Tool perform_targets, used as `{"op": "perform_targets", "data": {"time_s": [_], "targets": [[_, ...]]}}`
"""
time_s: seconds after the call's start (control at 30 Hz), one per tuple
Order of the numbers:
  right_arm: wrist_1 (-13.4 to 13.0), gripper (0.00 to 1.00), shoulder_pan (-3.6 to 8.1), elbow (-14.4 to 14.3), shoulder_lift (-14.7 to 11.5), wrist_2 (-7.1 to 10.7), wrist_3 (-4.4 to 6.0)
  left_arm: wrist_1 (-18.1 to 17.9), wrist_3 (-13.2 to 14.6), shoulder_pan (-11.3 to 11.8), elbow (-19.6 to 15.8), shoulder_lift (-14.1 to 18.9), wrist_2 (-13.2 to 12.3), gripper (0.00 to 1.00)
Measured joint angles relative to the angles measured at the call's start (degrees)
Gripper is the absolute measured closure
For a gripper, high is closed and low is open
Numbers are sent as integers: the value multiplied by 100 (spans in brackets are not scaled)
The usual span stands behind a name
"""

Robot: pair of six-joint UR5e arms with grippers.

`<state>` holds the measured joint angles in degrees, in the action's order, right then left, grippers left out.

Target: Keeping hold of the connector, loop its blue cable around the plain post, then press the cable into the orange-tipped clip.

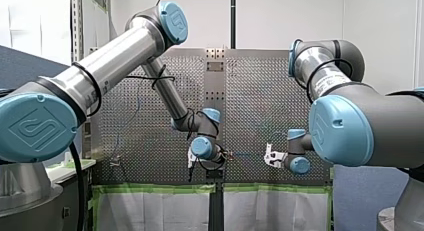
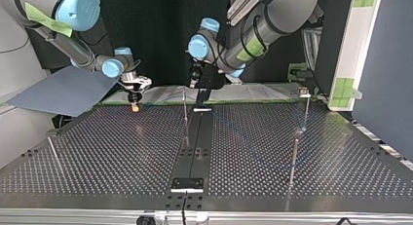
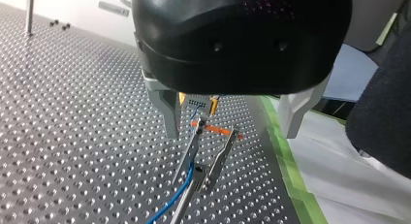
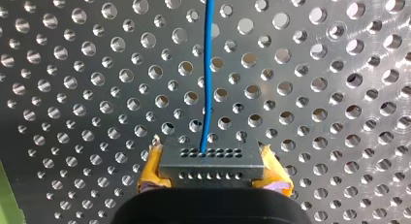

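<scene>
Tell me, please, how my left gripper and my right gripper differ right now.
My left gripper is open and grips nothing; my right gripper is shut on the connector. My left gripper's fingers are pale grey; my right gripper's pads are yellow. Both hang over the perforated table.

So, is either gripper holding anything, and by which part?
My right gripper holds the connector by its two ends, between yellow pads. My left gripper is open and holds nothing.
</scene>
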<state>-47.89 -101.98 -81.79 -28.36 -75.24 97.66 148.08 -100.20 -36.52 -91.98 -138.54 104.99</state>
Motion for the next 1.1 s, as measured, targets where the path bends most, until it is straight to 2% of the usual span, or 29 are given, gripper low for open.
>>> {"op": "perform_targets", "data": {"time_s": [0.1,0.23,0.47,0.63,0.83,1.1], "targets": [[-2,100,-1,0,0,0,0,10,-121,16,2,0,-2,0],[-2,100,-1,0,1,0,0,87,-140,41,3,0,-11,0],[-3,100,3,0,4,2,0,447,164,36,-43,120,-124,0],[-9,100,6,0,8,14,7,500,224,57,-198,303,-242,0],[-24,100,7,-1,11,24,17,238,204,142,-549,658,-314,0],[-16,100,7,0,13,20,26,-210,-147,283,-1006,1116,-380,0]]}}
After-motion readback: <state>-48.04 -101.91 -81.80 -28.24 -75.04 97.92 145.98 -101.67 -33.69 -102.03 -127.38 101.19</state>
